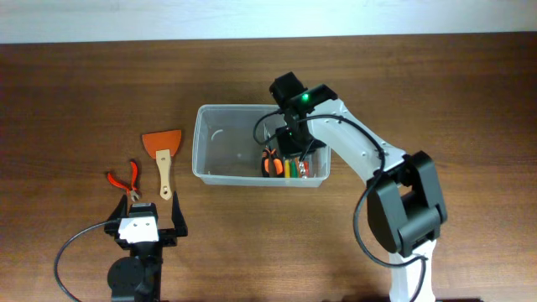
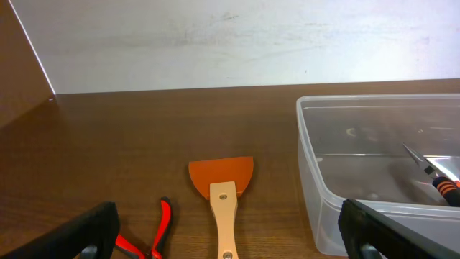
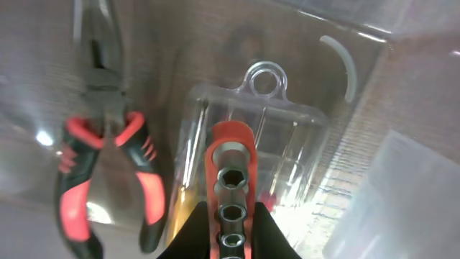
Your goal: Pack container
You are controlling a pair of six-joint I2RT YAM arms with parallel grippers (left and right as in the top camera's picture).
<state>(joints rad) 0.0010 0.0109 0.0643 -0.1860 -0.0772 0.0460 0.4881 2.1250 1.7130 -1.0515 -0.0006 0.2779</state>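
One bit case [image 3: 287, 137] is pinched in your right end effector [image 3: 230, 230]; release it flat inside the container [image 1: 220, 107]. Your left end effector [image 1: 146, 222] stands wide.

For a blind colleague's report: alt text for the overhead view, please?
The right arm's tool grips a bit case inside the clear container, beside orange-handled pliers. Left of it on the wooden table lie an orange scraper and red pliers, with the open left tool nearby.

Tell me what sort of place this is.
Likely a robot test bench: a wooden table against a plain white wall, with a scraper, pliers and a clear container laid out.
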